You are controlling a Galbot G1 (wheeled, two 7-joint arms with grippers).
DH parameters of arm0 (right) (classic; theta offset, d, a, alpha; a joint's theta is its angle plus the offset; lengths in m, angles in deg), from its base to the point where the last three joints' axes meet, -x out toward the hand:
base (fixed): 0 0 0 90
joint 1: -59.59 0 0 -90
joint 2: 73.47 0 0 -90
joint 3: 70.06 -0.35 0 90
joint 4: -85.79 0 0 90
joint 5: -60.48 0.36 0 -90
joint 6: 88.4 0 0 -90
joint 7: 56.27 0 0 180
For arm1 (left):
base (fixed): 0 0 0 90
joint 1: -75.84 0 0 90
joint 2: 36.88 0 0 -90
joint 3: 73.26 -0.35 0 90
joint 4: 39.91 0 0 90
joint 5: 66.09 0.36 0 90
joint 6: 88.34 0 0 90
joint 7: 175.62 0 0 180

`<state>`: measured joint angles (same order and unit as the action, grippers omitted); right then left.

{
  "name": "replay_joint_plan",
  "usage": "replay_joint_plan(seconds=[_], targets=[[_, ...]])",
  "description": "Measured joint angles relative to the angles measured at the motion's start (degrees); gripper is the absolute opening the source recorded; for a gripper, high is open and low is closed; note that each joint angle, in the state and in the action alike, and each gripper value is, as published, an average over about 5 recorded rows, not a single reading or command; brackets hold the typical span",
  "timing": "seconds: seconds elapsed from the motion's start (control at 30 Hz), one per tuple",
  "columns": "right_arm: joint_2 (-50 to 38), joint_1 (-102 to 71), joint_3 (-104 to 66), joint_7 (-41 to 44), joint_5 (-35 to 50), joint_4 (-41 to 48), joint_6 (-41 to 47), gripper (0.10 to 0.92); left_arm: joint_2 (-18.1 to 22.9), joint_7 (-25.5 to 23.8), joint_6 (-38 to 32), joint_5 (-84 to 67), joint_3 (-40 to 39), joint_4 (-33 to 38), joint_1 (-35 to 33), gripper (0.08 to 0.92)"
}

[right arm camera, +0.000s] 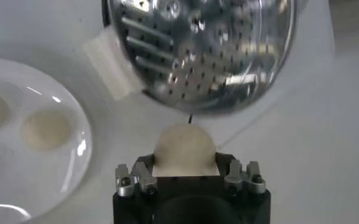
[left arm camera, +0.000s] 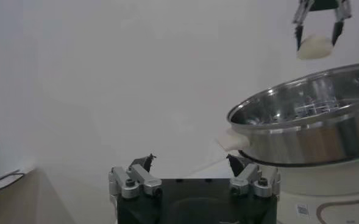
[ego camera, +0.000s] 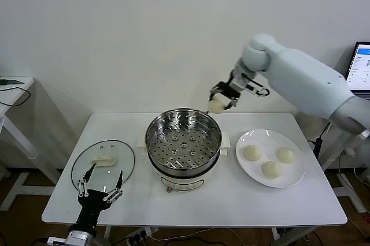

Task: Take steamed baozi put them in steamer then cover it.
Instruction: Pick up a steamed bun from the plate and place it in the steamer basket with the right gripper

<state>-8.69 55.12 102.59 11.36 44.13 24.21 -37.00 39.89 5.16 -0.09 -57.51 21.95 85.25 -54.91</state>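
Note:
My right gripper [ego camera: 220, 101] hangs in the air just past the far right rim of the steamer [ego camera: 183, 140], shut on a pale baozi [ego camera: 217, 105]. In the right wrist view that baozi [right arm camera: 184, 149] sits between the fingers, with the steamer's perforated tray [right arm camera: 209, 49] beyond it. Three more baozi [ego camera: 252, 153] lie on the white plate [ego camera: 292, 175] to the right of the steamer. The glass cover [ego camera: 103, 165] with its white handle lies flat on the table at the left. My left gripper [ego camera: 102, 185] stands open well above the table's front left, pointing level.
The steamer stands on a white base [ego camera: 184, 183] at the middle of the white table [ego camera: 231, 205]. A side table [ego camera: 11, 87] is at the far left and a screen [ego camera: 361, 67] at the far right. Cables run under the table.

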Motion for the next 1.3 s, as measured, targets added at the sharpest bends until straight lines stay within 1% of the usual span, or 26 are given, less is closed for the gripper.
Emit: replay_joint_plan(seconds=[0.33,0.57,0.83,0.93,1.1,1.2,1.3], targets=[[7.87,-2.99,0.97,-1.64,-7.44,2.93,-5.8,0.687,-0.04,0.04,0.01,-0.19,-0.18,-0.16,0.19,0.823],[11.72,-5.56,0.92,-3.61,-12.59,5.7,-7.43,0.69,-0.1,0.17,-0.12,-0.37,-0.24,-0.53,0.49,0.823],[14.95,-7.83,0.55,-5.2,-16.57,9.1,-8.48,0.697,0.19,0.21,-0.37,-0.39,-0.56,-0.63,0.5,0.823],[15.72,-8.34,0.42,-5.65,-17.36,10.02,-8.59,0.721,0.18,0.24,-0.41,-0.41,-0.48,-0.66,0.51,0.823],[15.7,-8.28,0.28,-5.73,-17.33,9.95,-8.6,0.809,0.12,0.32,-0.45,-0.61,-0.17,-0.63,0.53,0.823],[14.75,-7.57,0.34,-5.28,-15.94,8.8,-8.36,0.821,0.08,0.36,-0.43,-0.69,-0.07,-0.52,0.65,0.823],[12.76,-6.2,0.64,-4.34,-12.73,6.97,-7.1,0.822,0.08,0.4,-0.39,-0.72,-0.13,-0.48,0.85,0.823]])
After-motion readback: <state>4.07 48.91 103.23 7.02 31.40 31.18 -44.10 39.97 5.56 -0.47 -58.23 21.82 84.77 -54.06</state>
